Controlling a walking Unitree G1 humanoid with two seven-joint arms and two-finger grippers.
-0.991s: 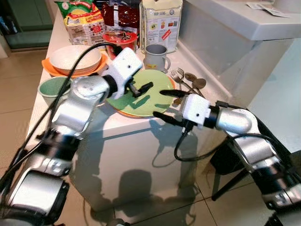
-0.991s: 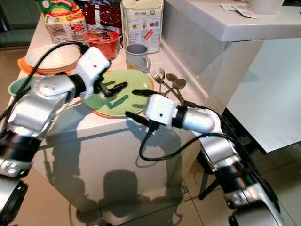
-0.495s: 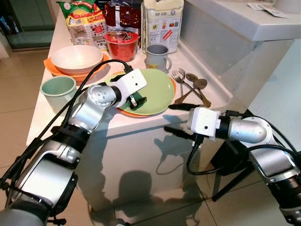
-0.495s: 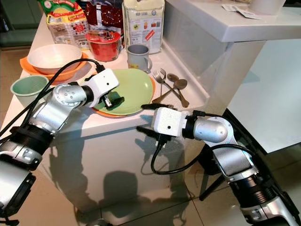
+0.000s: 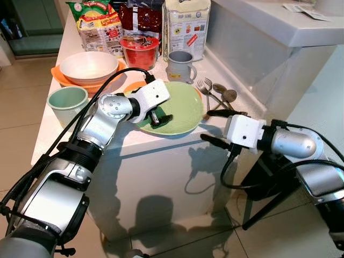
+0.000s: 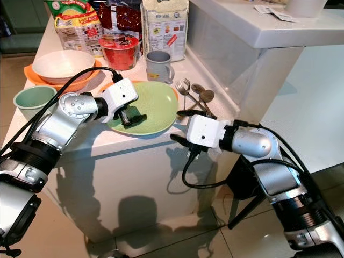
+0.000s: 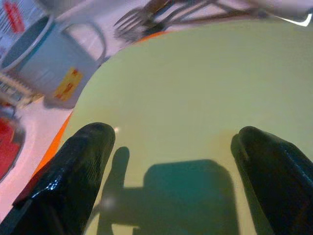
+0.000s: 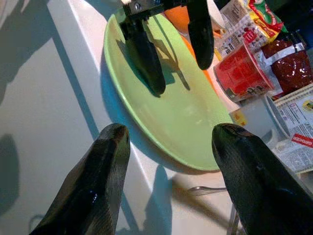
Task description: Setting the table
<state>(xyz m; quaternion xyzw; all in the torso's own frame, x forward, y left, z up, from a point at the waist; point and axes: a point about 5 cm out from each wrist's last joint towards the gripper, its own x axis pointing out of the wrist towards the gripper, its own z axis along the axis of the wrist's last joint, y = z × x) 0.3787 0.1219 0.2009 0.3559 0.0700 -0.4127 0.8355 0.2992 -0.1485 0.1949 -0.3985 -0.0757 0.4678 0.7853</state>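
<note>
The right gripper (image 5: 216, 127) sits just off the front right corner of the white counter (image 5: 161, 161), its two black fingers spread apart with nothing between them, one above the edge and one below it. Compared with half a second ago it has moved sideways, away from the rim of the green plate (image 5: 185, 105). The left gripper (image 5: 159, 116) rests over the near left part of that plate, fingers parted and pointing down onto its surface; whether they touch it I cannot tell. The plate now lies further toward the counter's front right corner, so more of the orange plate (image 5: 132, 86) beneath it shows at the back left. Just right of the green plate lie forks and spoons (image 5: 217, 94). Behind it stands a grey mug (image 5: 180, 65), and to the left a pale green cup (image 5: 67, 103). Farther back a white bowl (image 5: 88, 66) sits on another orange plate, with a red tub (image 5: 140, 51) and food packets (image 5: 99, 27) at the rear.
</note>
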